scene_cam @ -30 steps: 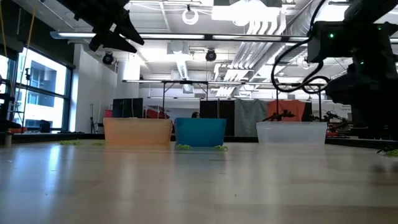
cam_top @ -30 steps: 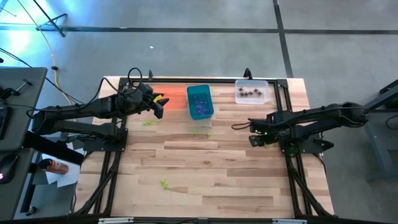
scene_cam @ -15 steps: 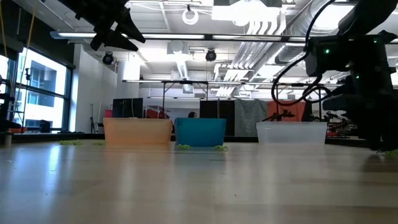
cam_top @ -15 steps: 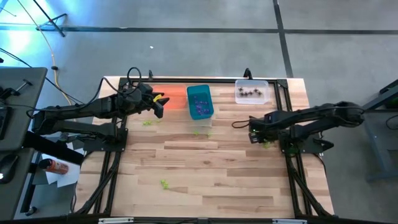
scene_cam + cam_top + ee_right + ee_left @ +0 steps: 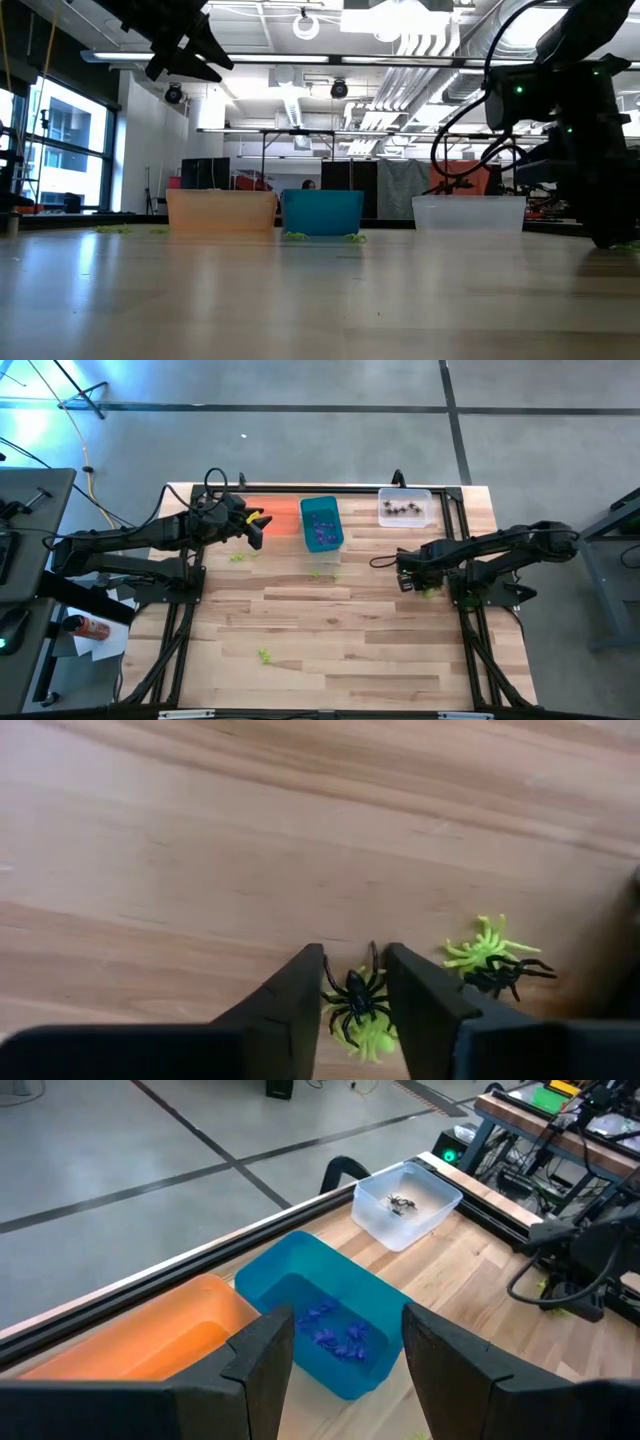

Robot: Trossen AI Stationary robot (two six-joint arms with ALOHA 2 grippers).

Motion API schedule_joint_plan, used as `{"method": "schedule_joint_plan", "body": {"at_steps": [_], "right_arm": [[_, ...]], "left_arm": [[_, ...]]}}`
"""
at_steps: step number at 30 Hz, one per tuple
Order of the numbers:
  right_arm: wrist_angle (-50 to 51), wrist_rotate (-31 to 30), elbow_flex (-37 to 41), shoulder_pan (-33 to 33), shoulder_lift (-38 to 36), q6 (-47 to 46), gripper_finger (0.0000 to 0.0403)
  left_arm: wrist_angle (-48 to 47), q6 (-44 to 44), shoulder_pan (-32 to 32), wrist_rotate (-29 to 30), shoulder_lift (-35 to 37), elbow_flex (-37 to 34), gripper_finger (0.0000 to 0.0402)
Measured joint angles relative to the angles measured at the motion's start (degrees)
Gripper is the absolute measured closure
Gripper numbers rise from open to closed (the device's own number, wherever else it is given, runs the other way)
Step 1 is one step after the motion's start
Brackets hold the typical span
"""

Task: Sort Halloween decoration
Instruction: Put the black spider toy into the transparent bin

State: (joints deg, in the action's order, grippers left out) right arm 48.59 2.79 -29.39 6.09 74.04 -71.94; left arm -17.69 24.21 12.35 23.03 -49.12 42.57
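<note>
The Halloween decorations are tiny plastic spiders. My right gripper (image 5: 352,952) points down at the table's right side (image 5: 408,582), its fingers standing on either side of a black spider (image 5: 355,998). That spider lies on a yellow-green one (image 5: 372,1038). Another yellow-green spider (image 5: 487,946) and a black one (image 5: 503,973) lie just beside them. Purple spiders (image 5: 338,1335) lie in the teal bin (image 5: 321,524), black ones (image 5: 402,509) in the clear bin (image 5: 405,507). My left gripper (image 5: 345,1320) hangs open and holding nothing, high beside the orange bin (image 5: 272,510). My right gripper comes from above, pointing down, with one finger (image 5: 300,990) on each side of the black spider's body. The spider's legs (image 5: 330,982) reach toward both inner finger faces; I cannot tell whether they touch. The spider lies on the table, on the yellow-green one.
Loose yellow-green spiders (image 5: 238,557) lie on the wood near the orange bin, in front of the teal bin (image 5: 320,572) and toward the near edge (image 5: 264,656). The three bins stand in a row along the far edge. Bare wood fills the table's middle (image 5: 340,630).
My right gripper has sunk toward the table and shifted slightly toward the left edge, coming down over the small cluster of spiders. My left gripper has kept still.
</note>
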Motion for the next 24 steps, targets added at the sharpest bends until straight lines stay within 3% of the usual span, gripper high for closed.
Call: {"method": "schedule_joint_plan", "body": {"at_steps": [10, 24], "right_arm": [[3.3, -5.0, -4.8, 0.4, 0.2, 4.1, 0.0394], [4.2, -9.6, -12.1, 4.5, 0.2, 14.0, 0.0402]], "left_arm": [[0.0, -1.4, 0.0, 0.2, 0.0, 0.0, 0.0229], [0.0, -1.5, 0.0, 0.2, 0.0, 0.0, 0.0229]]}}
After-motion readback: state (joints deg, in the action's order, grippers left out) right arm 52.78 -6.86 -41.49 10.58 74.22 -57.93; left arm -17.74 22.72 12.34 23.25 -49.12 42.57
